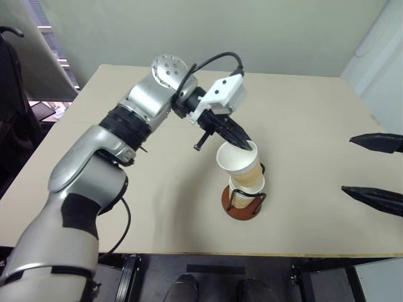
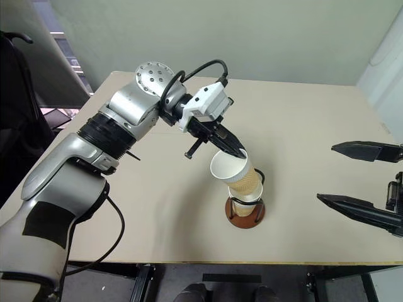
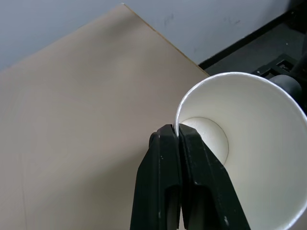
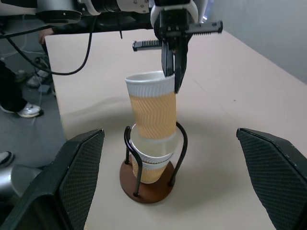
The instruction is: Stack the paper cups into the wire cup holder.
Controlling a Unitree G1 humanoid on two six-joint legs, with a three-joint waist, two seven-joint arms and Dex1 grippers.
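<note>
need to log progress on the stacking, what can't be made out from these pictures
- How many paper cups sit nested in the wire cup holder: right wrist view, the upper cups hide whatever lies deeper.
- Whether the top cup is fully seated: it leans, its bottom hidden inside the cup below.
- Inner fingertip of the left gripper: left wrist view, behind the cup wall.
- Right gripper: its wrist is cut off by the head views' edge.

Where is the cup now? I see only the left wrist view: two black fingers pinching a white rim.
Observer: The top cup sits tilted in the cups already in the wire cup holder.
Operator: Is the other gripper near it?
Observer: No. The right gripper is open, apart from the holder, at the table's right side.
Operator: Which part does the left gripper pinch?
Observer: The rim's far side, seen from the right wrist.
</note>
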